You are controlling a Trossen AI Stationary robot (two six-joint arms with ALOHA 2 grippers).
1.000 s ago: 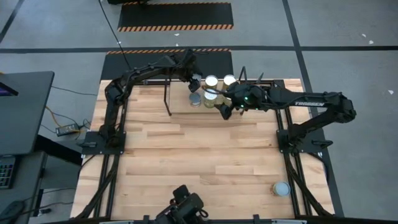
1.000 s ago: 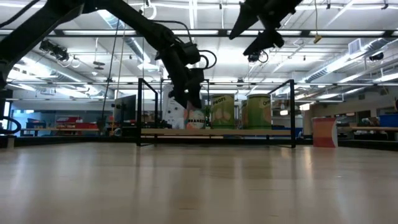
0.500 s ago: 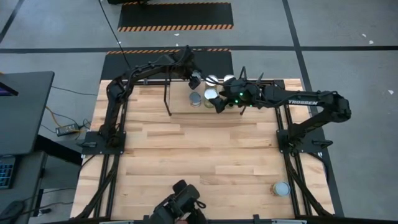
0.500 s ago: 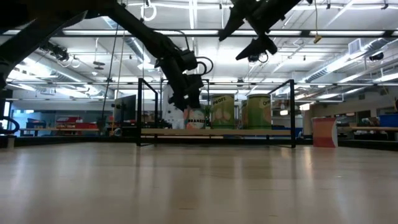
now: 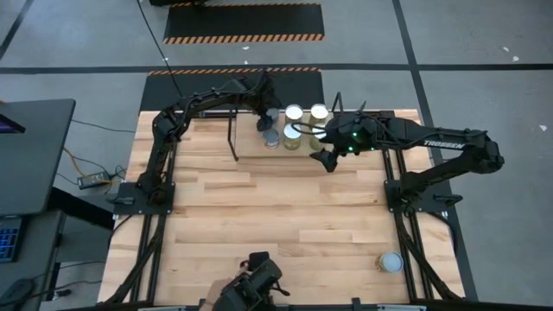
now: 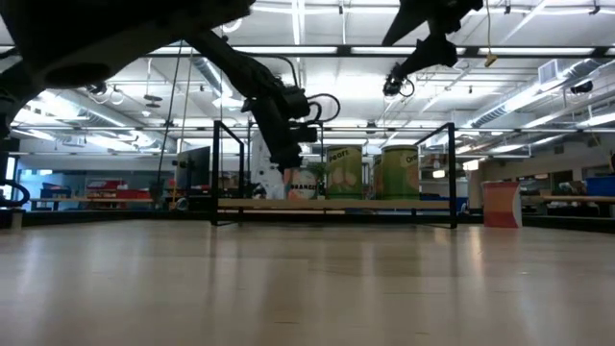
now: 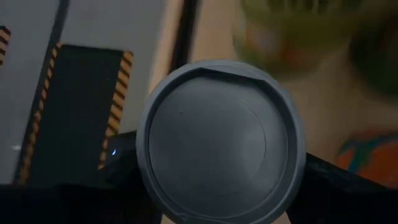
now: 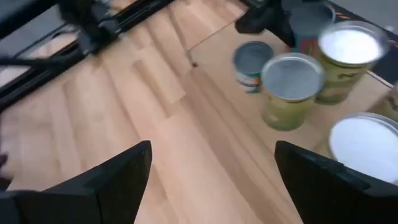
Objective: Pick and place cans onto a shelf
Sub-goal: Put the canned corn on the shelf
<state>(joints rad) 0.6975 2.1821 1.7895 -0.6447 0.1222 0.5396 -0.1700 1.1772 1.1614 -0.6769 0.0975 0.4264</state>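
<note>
The shelf (image 5: 251, 142) stands along the table's far edge, between black wire frames (image 6: 226, 173). Several cans stand on it: four white-topped (image 5: 294, 113) (image 5: 319, 111) yellow-green (image 5: 292, 134) ones and two grey-topped ones. My left gripper (image 5: 268, 121) holds the orange-red can, whose grey top (image 7: 221, 140) shows between its spread fingers. My right gripper (image 5: 327, 160) is open and empty, high above the table in front of the shelf (image 8: 211, 180).
One more can (image 5: 390, 261) stands alone on the table near the front right corner. The tabletop (image 5: 276, 207) between the shelf and the near edge is bare wood. The arm bases stand at the table's left and right edges.
My right gripper has first gone toward the cans on the shelf, then drawn back toward the table's right and near edges. My left gripper has lowered the orange-red can a little toward the shelf.
</note>
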